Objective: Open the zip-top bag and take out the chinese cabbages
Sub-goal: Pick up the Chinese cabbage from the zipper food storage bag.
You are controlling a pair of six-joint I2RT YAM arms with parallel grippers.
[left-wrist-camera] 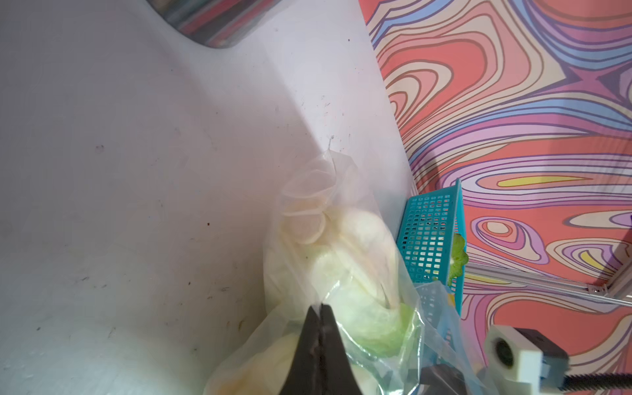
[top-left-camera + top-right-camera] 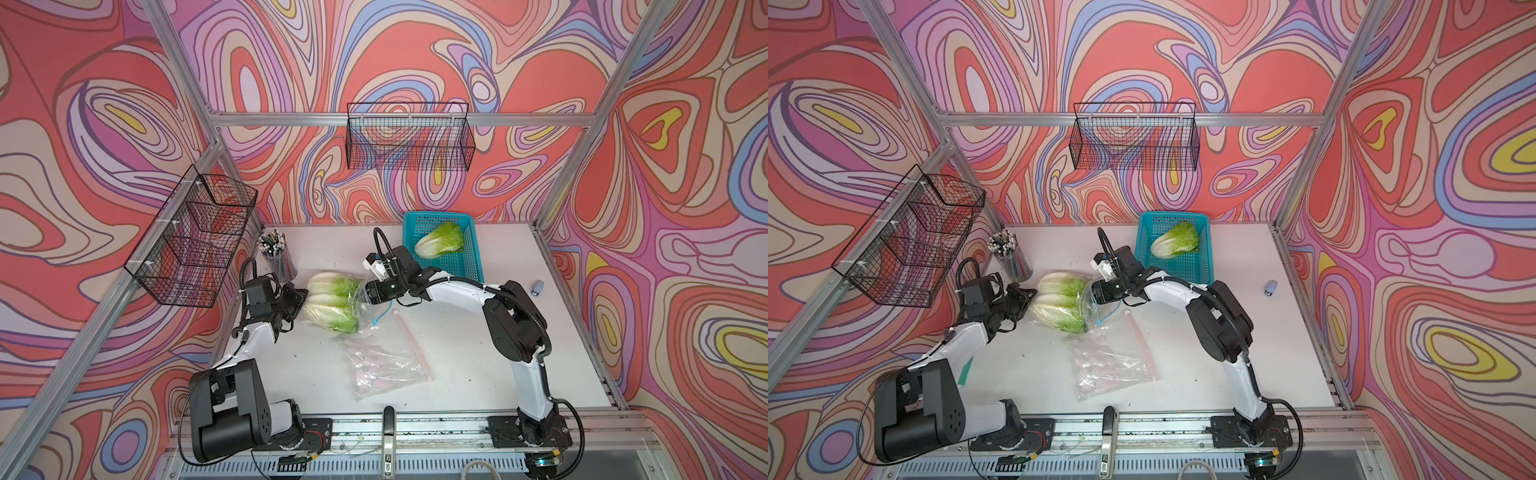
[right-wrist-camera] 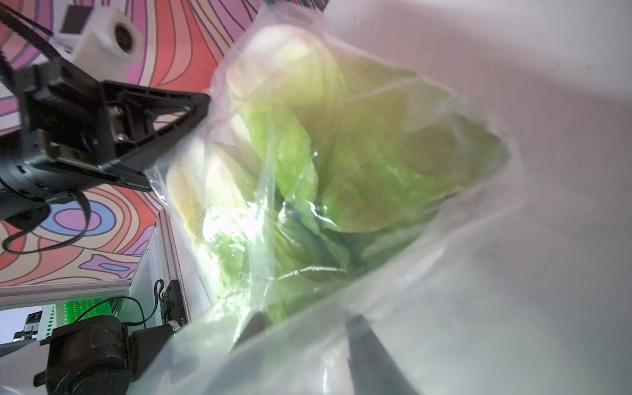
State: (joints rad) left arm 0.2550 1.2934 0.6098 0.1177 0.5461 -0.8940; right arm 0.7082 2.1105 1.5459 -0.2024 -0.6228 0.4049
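A clear zip-top bag [image 2: 360, 308] lies on the white table and holds two chinese cabbages [image 2: 332, 284] [image 2: 330, 314], their white bases toward my left arm. A third cabbage [image 2: 441, 243] lies in the teal basket [image 2: 471, 259]. My left gripper [image 2: 302, 302] is shut on the plastic at the bag's closed end; the left wrist view shows its jaws [image 1: 321, 306] pressed together on the film. My right gripper [image 2: 367, 291] is at the bag's mouth by the green leaf tips [image 3: 376, 143]. Its fingers [image 3: 362, 342] stand apart, blurred behind the film.
A second clear bag [image 2: 384, 365] with pink spots and a pink zip lies in front of the cabbage bag. A pen cup [image 2: 277, 255] stands behind my left gripper. A small grey-blue object [image 2: 538, 287] sits at the right. Black wire baskets [image 2: 409, 137] hang on the walls.
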